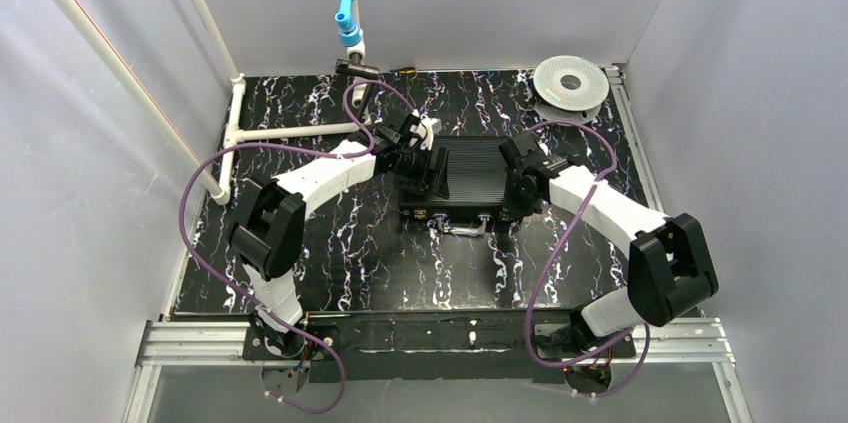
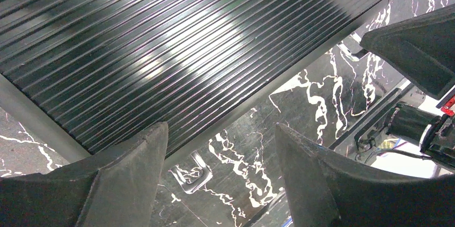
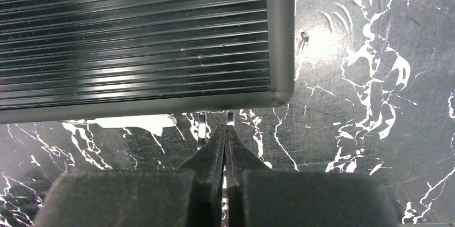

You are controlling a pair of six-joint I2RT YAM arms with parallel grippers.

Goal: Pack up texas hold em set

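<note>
Briefcase [image 1: 468, 173], closed: black, ribbed, rectangular, with smooth rounded rim, on glossy black white-veined table [image 1: 400, 263]. Left gripper [image 2: 220, 129] jaws apart, empty; right gripper [image 3: 226, 133] jaws pressed together, empty.

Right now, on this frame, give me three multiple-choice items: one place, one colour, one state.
1. Where is the spool? A) far right corner of the table B) near left corner C) centre
2. What colour is the briefcase? A) red B) black C) white
3. The right end effector is: A) wide open B) shut C) clamped on the spool
Answers: 1 A, the top view shows it at the far right corner; 2 B, its ribbed lid is black; 3 B, its fingers meet in the wrist view.
</note>
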